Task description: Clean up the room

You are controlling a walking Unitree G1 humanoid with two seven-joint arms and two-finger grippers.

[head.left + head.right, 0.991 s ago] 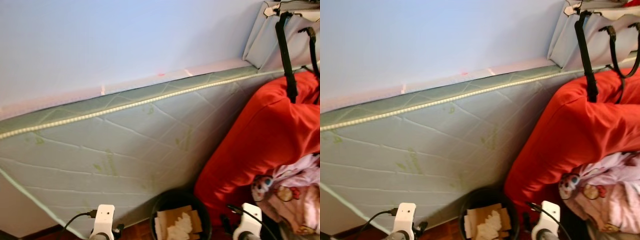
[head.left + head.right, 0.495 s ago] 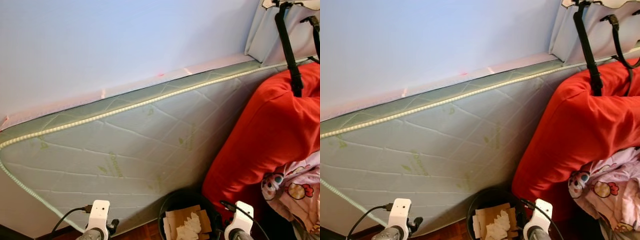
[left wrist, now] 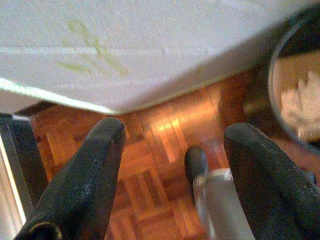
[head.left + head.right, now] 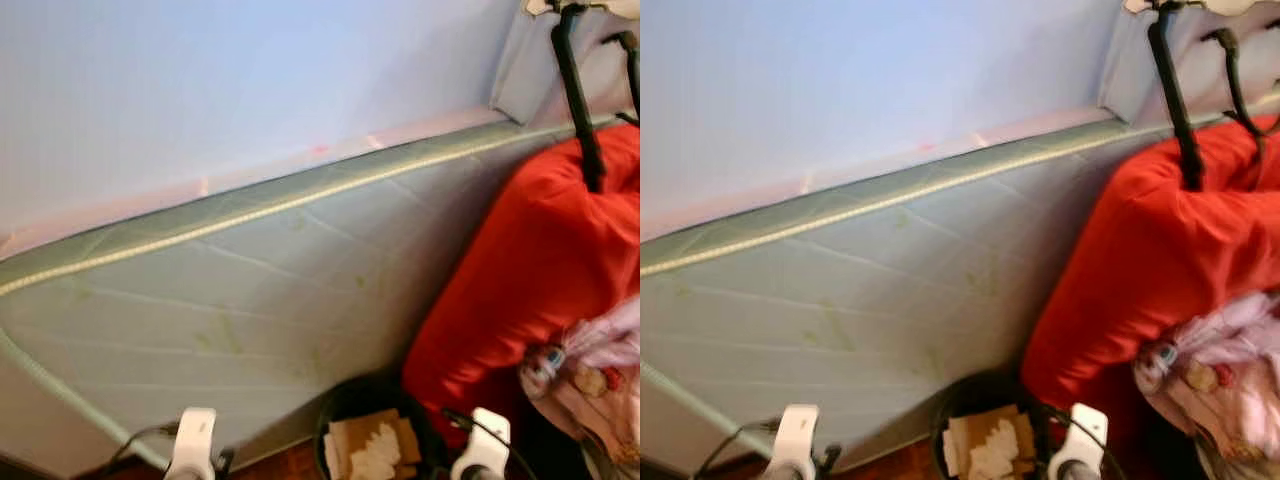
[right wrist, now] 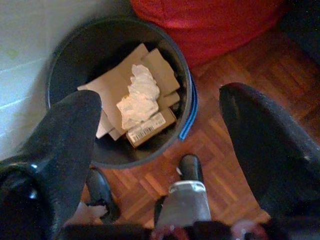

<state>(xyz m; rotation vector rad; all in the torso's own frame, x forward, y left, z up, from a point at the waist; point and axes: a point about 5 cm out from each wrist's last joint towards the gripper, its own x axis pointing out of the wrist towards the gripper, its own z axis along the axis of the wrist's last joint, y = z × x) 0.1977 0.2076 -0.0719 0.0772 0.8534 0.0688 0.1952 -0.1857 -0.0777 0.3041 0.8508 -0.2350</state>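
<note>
Both pairs of black fingers spread wide, holding and touching nothing: right gripper (image 5: 160, 150) hanging above the round black bin (image 5: 65, 60) of torn brown cardboard and crumpled white paper (image 5: 138, 97), left gripper (image 3: 172, 165) over bare parquet floor (image 3: 150, 150) beside the leaning pale-green quilted mattress (image 4: 250, 300). Best to steady the blurred view, then scout for stray rubbish near the red cushion (image 4: 520, 270).

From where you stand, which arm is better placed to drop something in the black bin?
Probably the right. The right gripper hangs open directly above the black bin of cardboard scraps, while the left gripper, also open, looks down at bare parquet floor beside the mattress.
</note>
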